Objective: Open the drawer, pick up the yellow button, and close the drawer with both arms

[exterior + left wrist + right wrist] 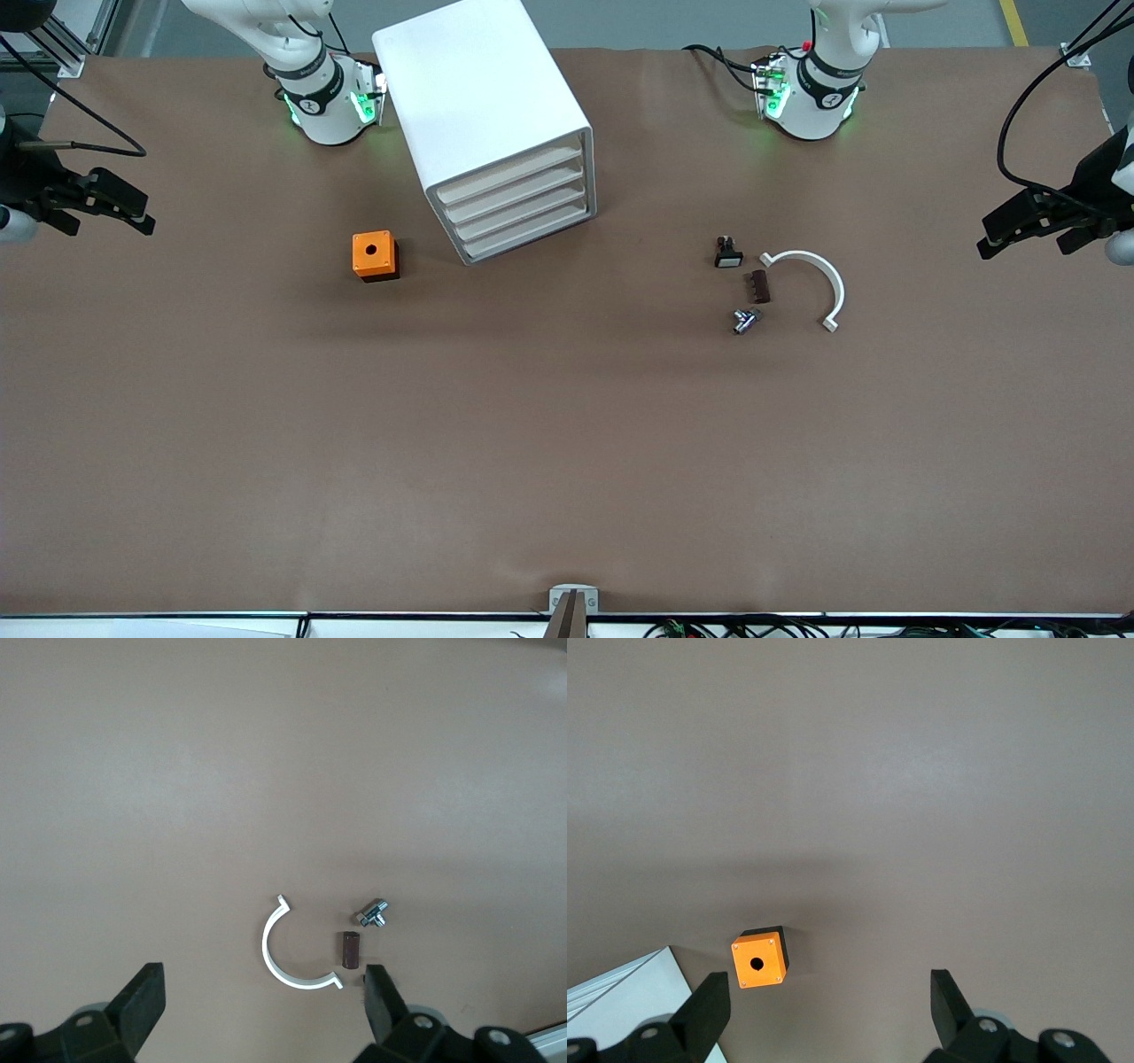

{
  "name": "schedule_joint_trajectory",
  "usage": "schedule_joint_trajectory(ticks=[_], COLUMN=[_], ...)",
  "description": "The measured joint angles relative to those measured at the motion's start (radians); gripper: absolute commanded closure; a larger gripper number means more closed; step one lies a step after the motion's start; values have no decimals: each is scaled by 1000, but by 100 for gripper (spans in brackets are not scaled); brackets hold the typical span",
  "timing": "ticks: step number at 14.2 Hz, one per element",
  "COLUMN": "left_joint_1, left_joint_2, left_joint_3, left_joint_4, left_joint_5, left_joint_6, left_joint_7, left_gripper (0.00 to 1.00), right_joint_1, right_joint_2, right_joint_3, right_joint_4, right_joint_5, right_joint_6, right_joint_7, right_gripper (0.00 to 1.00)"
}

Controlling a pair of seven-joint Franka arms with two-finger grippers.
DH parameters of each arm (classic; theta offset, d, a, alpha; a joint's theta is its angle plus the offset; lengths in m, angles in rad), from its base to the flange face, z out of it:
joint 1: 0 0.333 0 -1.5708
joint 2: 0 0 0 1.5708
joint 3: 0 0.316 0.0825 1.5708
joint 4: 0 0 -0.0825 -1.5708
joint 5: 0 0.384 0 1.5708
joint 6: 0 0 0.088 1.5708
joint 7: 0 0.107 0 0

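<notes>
Four shut drawers in cabinet [509, 190], button unseen, presumably inside; left hand [1032, 226], right hand [93, 206] spread, empty, over counter [567, 443] ends; risk: wrong drawer pulled, cabinet dragged along.

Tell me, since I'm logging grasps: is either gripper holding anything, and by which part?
Nothing is held. The left gripper and the right gripper are both open and empty, waiting at their ends of the table.

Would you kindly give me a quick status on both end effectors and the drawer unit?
Left end effector open, waiting at its table end. Right end effector open, waiting likewise. Drawer unit shut, all four drawers; button not visible. Nothing blocking its front.
</notes>
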Motion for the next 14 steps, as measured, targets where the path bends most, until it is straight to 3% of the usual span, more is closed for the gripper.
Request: schedule_joint_trajectory(ticks=[8, 14], left_joint_1=[3, 44], left_joint_2=[12, 85], left_joint_3=[1, 9], left_joint_4=[0, 0], left_joint_5=[4, 7], left_joint_6=[-10, -2], left_joint_7=[0, 0], left_gripper=[1, 1], right_joint_1=[0, 0], right_joint_2=[0, 0], right_joint_3=[0, 0], right_joint_4=[0, 0], right_joint_5=[0, 0], right_joint_6=[-2, -3], right_joint_7=[0, 0], right_gripper=[0, 0])
